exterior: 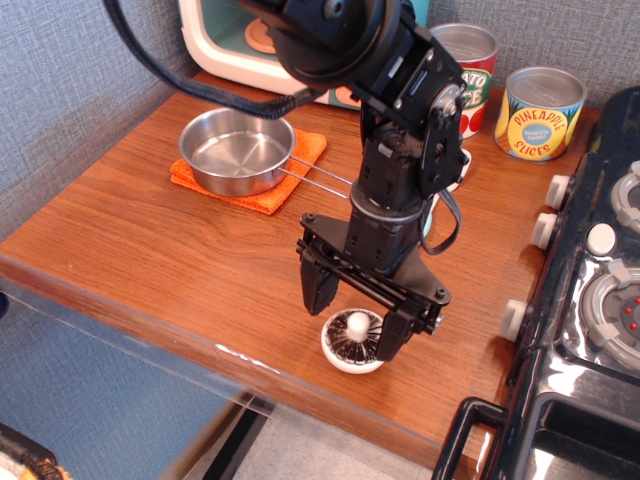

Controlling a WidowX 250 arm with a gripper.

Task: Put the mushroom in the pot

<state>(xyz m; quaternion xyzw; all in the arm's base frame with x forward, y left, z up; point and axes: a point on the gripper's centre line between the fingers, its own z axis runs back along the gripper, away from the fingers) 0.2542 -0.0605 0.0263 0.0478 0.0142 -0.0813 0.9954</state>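
Mushroom [351,340]: white cap lying gills-up, dark brown gills, white stem knob on top, near the bench's [150,240] front edge. My fingers [353,319] are spread wide, one on each side of the cap, holding nothing; I can't tell if they touch it. Pot [237,150]: empty, on an orange cloth [225,190] towards the back left corner.

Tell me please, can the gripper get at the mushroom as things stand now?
Probably yes. The gripper is open right over the mushroom, one finger on each side, and nothing lies between them. The mushroom sits gills up near the table edge.
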